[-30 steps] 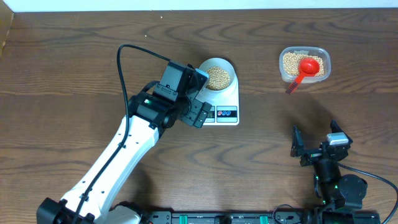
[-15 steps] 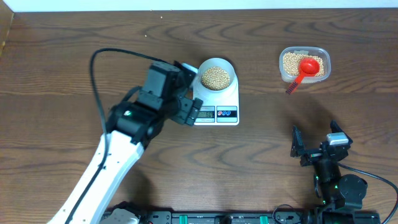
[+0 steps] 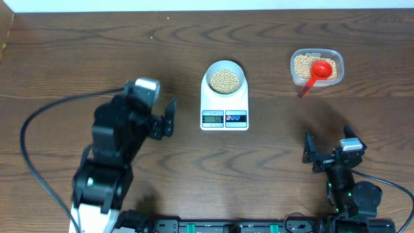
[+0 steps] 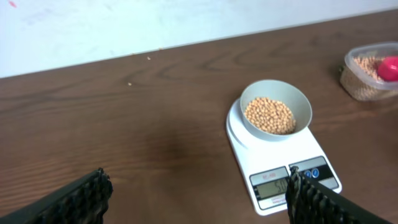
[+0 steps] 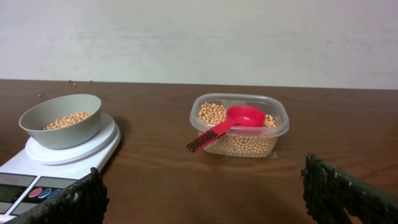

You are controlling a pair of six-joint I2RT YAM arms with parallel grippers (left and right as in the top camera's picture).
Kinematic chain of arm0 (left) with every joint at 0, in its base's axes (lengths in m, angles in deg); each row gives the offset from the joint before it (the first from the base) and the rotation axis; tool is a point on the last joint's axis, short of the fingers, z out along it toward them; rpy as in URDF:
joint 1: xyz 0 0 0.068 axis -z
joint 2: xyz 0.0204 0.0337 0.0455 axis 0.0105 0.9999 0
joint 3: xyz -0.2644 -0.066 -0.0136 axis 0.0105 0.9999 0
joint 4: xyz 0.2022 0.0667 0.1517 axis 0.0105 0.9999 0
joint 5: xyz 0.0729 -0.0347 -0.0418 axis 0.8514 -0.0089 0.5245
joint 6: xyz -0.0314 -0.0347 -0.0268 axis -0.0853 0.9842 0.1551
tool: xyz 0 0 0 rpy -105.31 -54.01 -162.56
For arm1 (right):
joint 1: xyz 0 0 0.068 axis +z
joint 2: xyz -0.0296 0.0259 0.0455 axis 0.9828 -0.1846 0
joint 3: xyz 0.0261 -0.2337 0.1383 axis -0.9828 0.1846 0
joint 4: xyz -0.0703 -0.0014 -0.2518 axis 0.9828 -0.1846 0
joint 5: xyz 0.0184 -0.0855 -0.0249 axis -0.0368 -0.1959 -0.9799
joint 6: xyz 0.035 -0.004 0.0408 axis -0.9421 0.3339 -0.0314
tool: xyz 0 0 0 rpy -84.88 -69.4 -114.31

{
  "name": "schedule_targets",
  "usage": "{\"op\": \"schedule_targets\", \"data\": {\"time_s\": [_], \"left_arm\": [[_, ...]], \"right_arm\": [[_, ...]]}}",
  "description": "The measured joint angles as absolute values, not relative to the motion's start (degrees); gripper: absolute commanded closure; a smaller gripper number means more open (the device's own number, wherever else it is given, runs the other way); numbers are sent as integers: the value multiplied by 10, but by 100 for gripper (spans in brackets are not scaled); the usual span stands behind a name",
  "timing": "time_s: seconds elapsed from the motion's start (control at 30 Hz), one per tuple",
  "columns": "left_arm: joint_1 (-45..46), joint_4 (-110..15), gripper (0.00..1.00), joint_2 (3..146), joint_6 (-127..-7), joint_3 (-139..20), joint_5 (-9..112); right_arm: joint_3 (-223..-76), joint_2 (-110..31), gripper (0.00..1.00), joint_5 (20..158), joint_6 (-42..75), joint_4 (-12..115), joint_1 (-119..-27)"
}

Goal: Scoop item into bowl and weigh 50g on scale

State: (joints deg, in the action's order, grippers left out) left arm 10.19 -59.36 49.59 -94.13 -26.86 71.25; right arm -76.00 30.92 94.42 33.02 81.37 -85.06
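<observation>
Well, both claws are wide open and holding nothing: the left gripper [image 3: 165, 120] hovers over bare table just left of the scale [image 3: 224, 107], and the right gripper [image 3: 328, 150] sits near the front edge, well apart from everything. The beans [image 3: 225, 80] are heaped in the bowl [image 4: 298, 99], which sits on the scale. The red scoop [image 3: 319, 68] lies in the clear tub [image 5: 239, 96] with the leftover beans. Looks pretty much done to me, and the display reads about 50, but I can't confirm the target weight.
</observation>
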Motion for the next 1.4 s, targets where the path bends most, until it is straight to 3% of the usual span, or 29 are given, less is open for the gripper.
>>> {"op": "schedule_targets", "data": {"time_s": [0.3, 0.73, 1.07, 1.4], "left_arm": [[32, -718, 8, 326, -936, -94, 704], [13, -852, 8, 139, -933, 135, 702], [-9, -830, 8, 44, -933, 199, 702], [-20, -810, 8, 36, -933, 196, 708]], "right_arm": [[-760, 309, 1, 944, 330, 814, -851], [-760, 309, 1, 944, 330, 814, -851], [-760, 309, 1, 944, 330, 814, -851], [-760, 309, 1, 944, 330, 814, -851]]}}
